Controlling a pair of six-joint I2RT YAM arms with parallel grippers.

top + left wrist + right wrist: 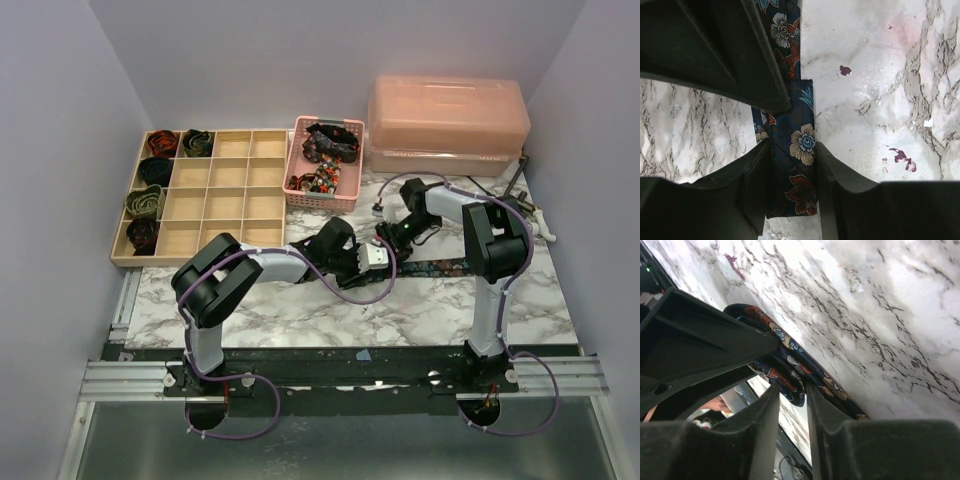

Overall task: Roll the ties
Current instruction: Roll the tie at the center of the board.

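Observation:
A navy floral tie (pixel 440 266) lies stretched along the marble table (pixel 300 310), running right from the two grippers at the centre. My left gripper (pixel 368 256) is closing on its folded end; in the left wrist view both fingers press the edges of the tie (pixel 805 142) on either side of the left gripper (pixel 792 145). My right gripper (pixel 388 240) sits just behind it. Its jaws stand slightly apart, with a curled fold of the tie (pixel 790 352) at the tips of the right gripper (pixel 792 388) and bare table showing in the gap. Several rolled ties (pixel 153 170) fill the tray's left cells.
The wooden divided tray (pixel 230 205) stands at the back left. A pink mesh basket (pixel 322 197) holding unrolled ties sits behind the grippers, and a pink lidded box (pixel 447 125) is at the back right. Purple walls close in both sides.

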